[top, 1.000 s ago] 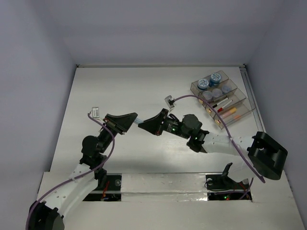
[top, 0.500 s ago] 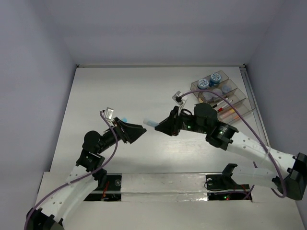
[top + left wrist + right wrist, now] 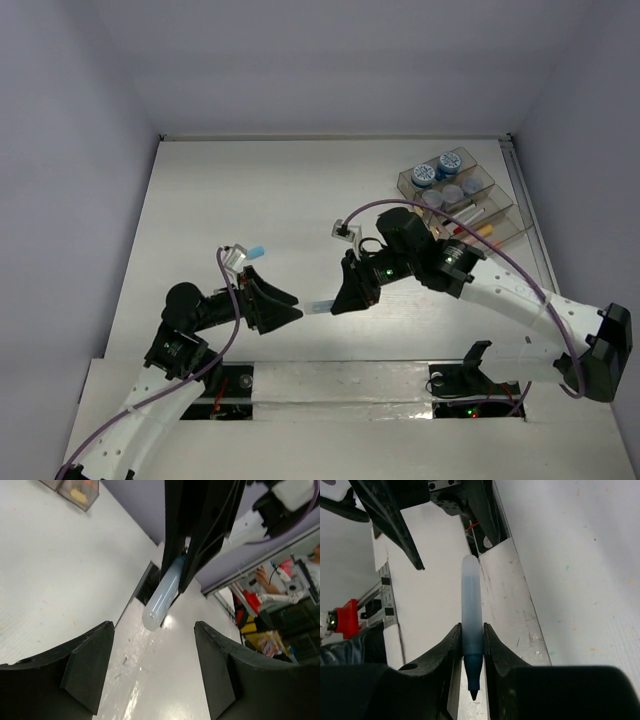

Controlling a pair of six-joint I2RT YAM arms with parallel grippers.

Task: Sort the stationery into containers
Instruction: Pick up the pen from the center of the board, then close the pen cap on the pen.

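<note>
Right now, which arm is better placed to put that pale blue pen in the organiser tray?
Right. The right gripper is shut on the pale blue pen, and the organiser tray sits on its side; the left gripper is open and empty.

The right gripper (image 3: 471, 636) is pinching the pale blue pen (image 3: 471, 605) near its tip, and its arm is stretching away to the pen's right. The left gripper (image 3: 290, 308) is facing the pen's blunt end with its jaws standing apart, apparently just clear of it. Its arm is folding back to the pen's left.
</note>
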